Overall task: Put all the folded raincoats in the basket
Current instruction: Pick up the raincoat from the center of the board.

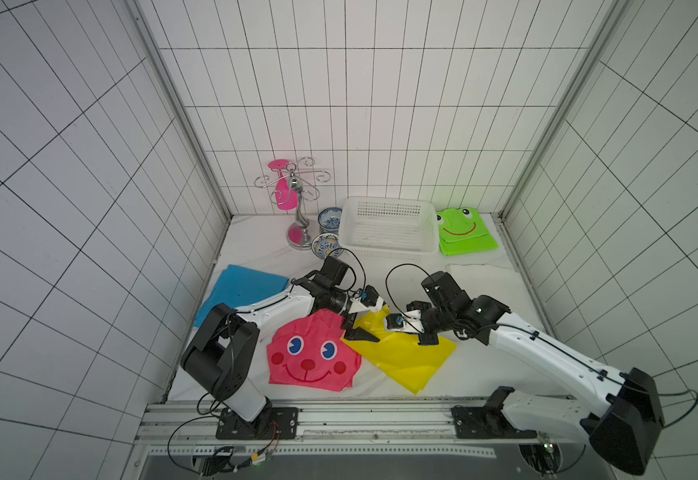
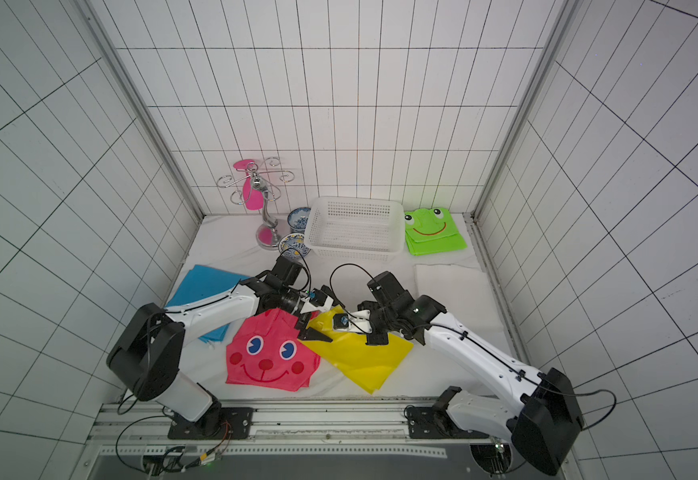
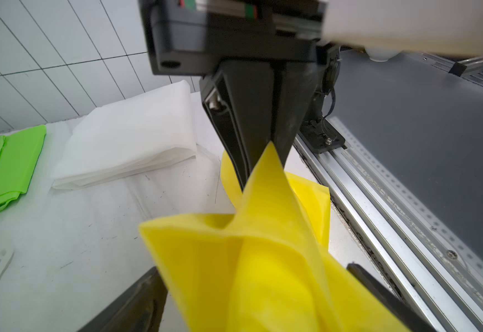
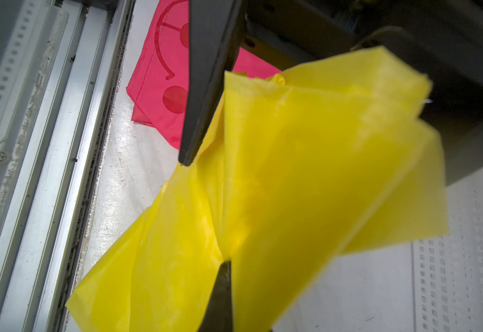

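Note:
A yellow folded raincoat lies at the front middle of the table, with its far corner raised. My right gripper is shut on that raised yellow corner, which bunches up around its fingertips. My left gripper is open wide, and yellow fabric hangs between its two fingers without being pinched. The white perforated basket stands at the back of the table, apart from both grippers. Nothing shows inside it.
A pink raincoat with a face lies left of the yellow one. A blue raincoat is at the left, a green frog one right of the basket, a white one in front of that. Two patterned bowls and a metal rack stand left of the basket.

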Tool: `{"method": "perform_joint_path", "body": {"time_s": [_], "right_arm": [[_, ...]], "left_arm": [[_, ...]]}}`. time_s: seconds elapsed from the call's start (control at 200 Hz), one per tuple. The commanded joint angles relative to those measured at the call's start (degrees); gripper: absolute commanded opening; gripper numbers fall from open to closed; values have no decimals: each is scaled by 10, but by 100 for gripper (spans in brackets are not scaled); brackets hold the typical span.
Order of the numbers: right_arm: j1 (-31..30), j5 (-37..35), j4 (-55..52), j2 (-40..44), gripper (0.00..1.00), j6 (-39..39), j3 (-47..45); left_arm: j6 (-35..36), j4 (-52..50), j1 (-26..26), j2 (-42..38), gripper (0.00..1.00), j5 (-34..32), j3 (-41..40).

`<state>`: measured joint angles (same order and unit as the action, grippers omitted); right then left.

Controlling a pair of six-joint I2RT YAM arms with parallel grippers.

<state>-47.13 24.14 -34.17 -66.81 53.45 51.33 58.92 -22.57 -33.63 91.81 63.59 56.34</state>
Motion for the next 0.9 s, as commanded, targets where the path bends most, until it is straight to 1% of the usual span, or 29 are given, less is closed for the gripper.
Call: {"method": "perform_joint_path", "body": {"time_s": [0.0,0.035,0.09,0.16,0.205,0.25,0.27,0.32,0.34,0.37,0.45,0.475,0.525,0.565,0.58,0.6,0.615,0.63,0.635,0.645,0.665,0.67,0.675,0.685,0.7,0.79,0.84,0.894], "right_arm": [[-5,-17,-4,8,0,-1,14],[-3,-21,-3,7,0,-10,15],[0,-31,-5,4,0,-30,20],[10,-29,-15,-3,0,-54,30],[17,-19,-22,-6,0,-61,35],[22,-9,-26,-6,0,-68,39],[24,-4,-24,-5,0,-73,39],[30,7,-24,-6,2,-82,42],[33,12,-24,-7,3,-86,44],[36,17,-23,-7,6,-90,46],[44,30,-17,-8,7,-104,51],[47,35,-15,-9,8,-109,53],[49,42,-16,-10,7,-111,55],[49,44,-18,-10,1,-106,56],[50,44,-21,-9,0,-102,56],[49,42,-24,-8,0,-97,56],[49,41,-26,-9,0,-93,57],[49,39,-28,-8,0,-89,57],[49,38,-30,-9,0,-87,57],[49,36,-30,-8,0,-84,56],[49,31,-32,-7,0,-81,55],[48,29,-31,-7,0,-80,54],[47,27,-30,-7,0,-80,53],[47,22,-30,-7,0,-78,52],[46,17,-30,-6,0,-76,51],[37,1,-33,-3,0,-51,41],[28,-5,-33,2,0,-33,34],[19,-23,-25,4,0,-23,26]], "left_arm": [[57,-51,-7,8,89,18,7],[58,-56,-4,7,80,12,5],[68,-76,5,3,70,7,6],[70,-95,27,-7,61,11,6],[76,-113,41,-15,60,13,6],[80,-124,52,-24,52,11,5],[80,-128,56,-28,48,10,5],[80,-134,65,-36,29,8,2],[77,-135,69,-37,25,9,1],[73,-135,72,-42,21,11,-2],[70,-136,76,-49,19,20,-8],[70,-137,76,-50,14,22,-11],[68,-135,75,-51,13,24,-13],[59,-129,76,-50,16,22,-13],[51,-124,76,-50,19,20,-12],[41,-119,78,-50,28,17,-10],[35,-117,80,-50,38,17,-8],[31,-117,84,-50,50,19,-5],[30,-117,84,-50,52,20,-3],[28,-119,88,-50,64,22,-1],[28,-122,94,-51,84,28,5],[28,-124,96,-51,87,29,7],[28,-125,98,-51,92,32,9],[27,-127,102,-52,97,36,12],[25,-128,108,-53,98,45,16],[15,-133,130,-63,98,83,40],[20,-137,125,-63,98,86,53],[19,-138,104,-56,98,71,66]]}}
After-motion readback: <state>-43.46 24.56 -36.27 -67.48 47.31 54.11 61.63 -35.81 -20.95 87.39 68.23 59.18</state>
